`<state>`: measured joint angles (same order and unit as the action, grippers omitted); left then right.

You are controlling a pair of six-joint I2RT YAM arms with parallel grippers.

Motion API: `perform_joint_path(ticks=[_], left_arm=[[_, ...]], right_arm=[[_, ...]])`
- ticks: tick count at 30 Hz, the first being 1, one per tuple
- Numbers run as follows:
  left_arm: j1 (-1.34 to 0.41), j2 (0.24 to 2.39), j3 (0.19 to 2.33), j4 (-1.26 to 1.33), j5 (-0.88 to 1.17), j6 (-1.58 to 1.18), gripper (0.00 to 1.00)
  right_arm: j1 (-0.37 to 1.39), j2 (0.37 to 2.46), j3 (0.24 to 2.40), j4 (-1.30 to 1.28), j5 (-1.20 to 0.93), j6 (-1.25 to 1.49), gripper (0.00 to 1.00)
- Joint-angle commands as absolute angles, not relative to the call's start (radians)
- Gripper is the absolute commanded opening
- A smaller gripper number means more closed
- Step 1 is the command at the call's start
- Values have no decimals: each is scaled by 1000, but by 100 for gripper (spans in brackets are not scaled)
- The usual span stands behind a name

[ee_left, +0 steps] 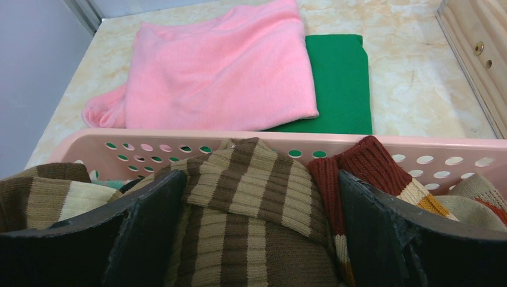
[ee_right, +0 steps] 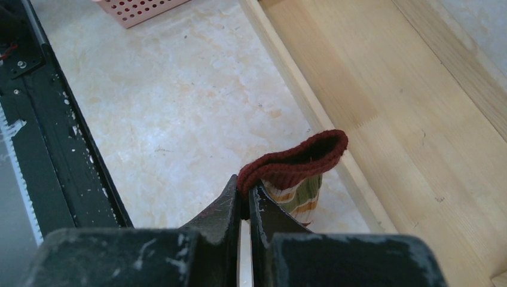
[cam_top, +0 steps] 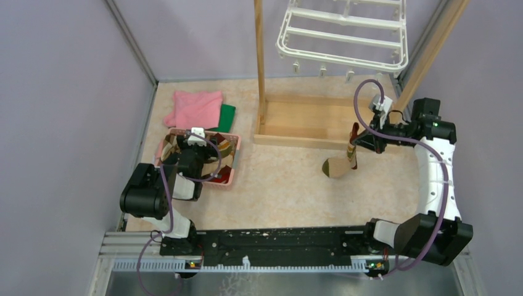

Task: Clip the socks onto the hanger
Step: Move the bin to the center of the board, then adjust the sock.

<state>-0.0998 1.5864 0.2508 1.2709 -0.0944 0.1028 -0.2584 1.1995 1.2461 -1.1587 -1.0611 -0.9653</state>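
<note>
Dangling from the right gripper (ee_right: 245, 196), a red-cuffed, green-and-tan banded sock (ee_right: 297, 160).

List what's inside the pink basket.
A brown-and-cream sock, a red-cuffed banded sock and more socks, with the left fingers straddling the first. The basket floor and anything under the pile are covered.

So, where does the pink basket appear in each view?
Top external: basket left of centre.
Left wrist: its far wall crosses the middle, with socks in front of it.
Right wrist: only one corner, at the top edge, towards the left.
Shared landmark: the wooden frame, seen in all three.
</note>
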Motion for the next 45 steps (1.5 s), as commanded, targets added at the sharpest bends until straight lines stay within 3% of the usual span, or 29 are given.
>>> perform_joint_path(ticks=[1,45], left_arm=[[-92,1584,258,1234,-97,81,99],[-92,1584,258,1235,-97,81,99]], right_arm=[[-267,1221,1278,-1168,-1077,-997,0],[-217,1232,1256,-1180,-1089,-1023,0]])
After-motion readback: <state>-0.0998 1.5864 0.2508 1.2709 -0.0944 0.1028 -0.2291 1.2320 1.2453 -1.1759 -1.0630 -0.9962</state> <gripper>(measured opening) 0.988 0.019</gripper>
